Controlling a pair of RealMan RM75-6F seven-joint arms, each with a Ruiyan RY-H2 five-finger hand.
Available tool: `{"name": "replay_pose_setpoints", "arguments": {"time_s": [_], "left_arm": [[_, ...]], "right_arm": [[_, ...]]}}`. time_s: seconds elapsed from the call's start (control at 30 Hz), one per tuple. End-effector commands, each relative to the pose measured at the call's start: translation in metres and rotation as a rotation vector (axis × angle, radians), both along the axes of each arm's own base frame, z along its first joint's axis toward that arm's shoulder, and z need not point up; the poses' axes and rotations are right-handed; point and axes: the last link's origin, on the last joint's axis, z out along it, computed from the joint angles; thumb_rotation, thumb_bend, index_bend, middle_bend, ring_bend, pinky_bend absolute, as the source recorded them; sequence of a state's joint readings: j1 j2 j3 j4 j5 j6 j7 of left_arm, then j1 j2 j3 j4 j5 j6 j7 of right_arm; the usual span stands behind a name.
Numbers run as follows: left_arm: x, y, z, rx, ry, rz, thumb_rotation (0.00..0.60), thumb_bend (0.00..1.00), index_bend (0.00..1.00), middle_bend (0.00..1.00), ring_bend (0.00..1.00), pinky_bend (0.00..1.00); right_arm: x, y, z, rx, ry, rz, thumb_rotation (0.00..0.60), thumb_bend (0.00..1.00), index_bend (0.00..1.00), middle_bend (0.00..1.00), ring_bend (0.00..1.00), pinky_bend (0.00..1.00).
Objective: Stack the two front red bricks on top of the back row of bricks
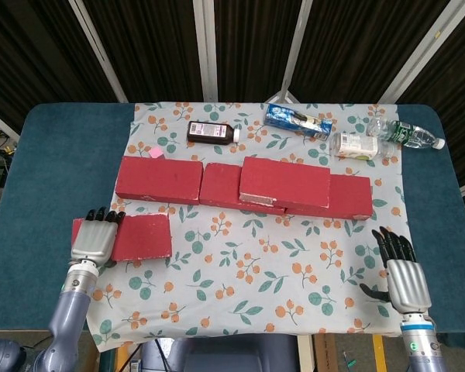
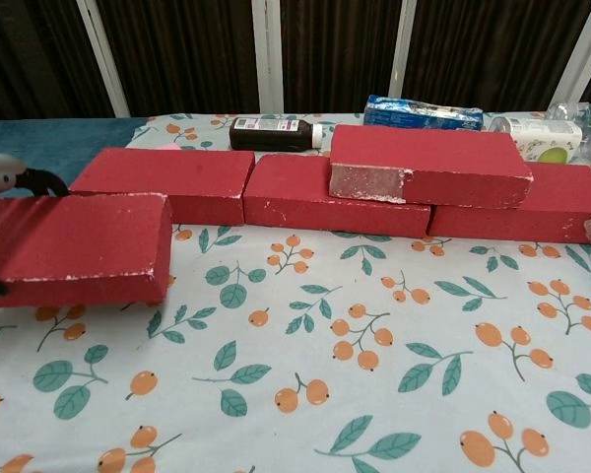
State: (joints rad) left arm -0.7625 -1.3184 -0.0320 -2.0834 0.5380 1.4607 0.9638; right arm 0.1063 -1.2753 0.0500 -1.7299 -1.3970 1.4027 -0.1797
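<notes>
My left hand (image 1: 93, 239) grips a red brick (image 1: 139, 237) at its left end and holds it lifted above the cloth, in front of the back row. In the chest view this brick (image 2: 79, 246) hangs level at the far left, with only the fingertips of my left hand (image 2: 10, 177) showing. The back row (image 1: 159, 180) is a line of red bricks across the table, and another red brick (image 1: 285, 180) lies stacked on its right half. My right hand (image 1: 403, 275) rests open near the front right edge, holding nothing.
Behind the row lie a dark brown bottle (image 1: 212, 132), a blue packet (image 1: 297, 120), a white bottle (image 1: 356, 145) and a clear bottle (image 1: 411, 135). A floral cloth (image 1: 263, 263) covers the blue table (image 1: 46, 170).
</notes>
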Motion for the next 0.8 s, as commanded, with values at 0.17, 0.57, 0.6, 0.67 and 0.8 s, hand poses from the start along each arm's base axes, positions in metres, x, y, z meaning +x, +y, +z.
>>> {"name": "replay_pose_setpoints", "arguments": {"time_s": [0.17, 0.57, 0.6, 0.67, 0.8], "left_arm": [[0.044, 0.030, 0.037, -0.038, 0.034, -0.145, 0.600, 0.13, 0.37, 0.40, 0.07, 0.11], [0.093, 0.120, 0.035, -0.114, 0.006, -0.151, 0.600, 0.13, 0.37, 0.39, 0.06, 0.09], [0.095, 0.126, 0.032, -0.118, -0.001, -0.150, 0.600, 0.13, 0.37, 0.39, 0.05, 0.09], [0.102, 0.143, 0.024, -0.120, -0.022, -0.148, 0.600, 0.13, 0.37, 0.38, 0.05, 0.09], [0.109, 0.163, 0.015, -0.119, -0.036, -0.137, 0.600, 0.13, 0.37, 0.37, 0.04, 0.08]], "right_arm": [[-0.005, -0.004, -0.001, -0.005, 0.008, -0.028, 0.600, 0.15, 0.00, 0.00, 0.00, 0.00], [-0.017, -0.017, -0.010, -0.001, 0.058, -0.103, 0.600, 0.15, 0.00, 0.00, 0.00, 0.00], [-0.017, -0.017, -0.010, -0.004, 0.061, -0.107, 0.600, 0.15, 0.00, 0.00, 0.00, 0.00], [-0.017, -0.017, -0.011, -0.010, 0.064, -0.116, 0.600, 0.15, 0.00, 0.00, 0.00, 0.00], [-0.019, -0.018, -0.011, -0.015, 0.076, -0.129, 0.600, 0.15, 0.00, 0.00, 0.00, 0.00]]}}
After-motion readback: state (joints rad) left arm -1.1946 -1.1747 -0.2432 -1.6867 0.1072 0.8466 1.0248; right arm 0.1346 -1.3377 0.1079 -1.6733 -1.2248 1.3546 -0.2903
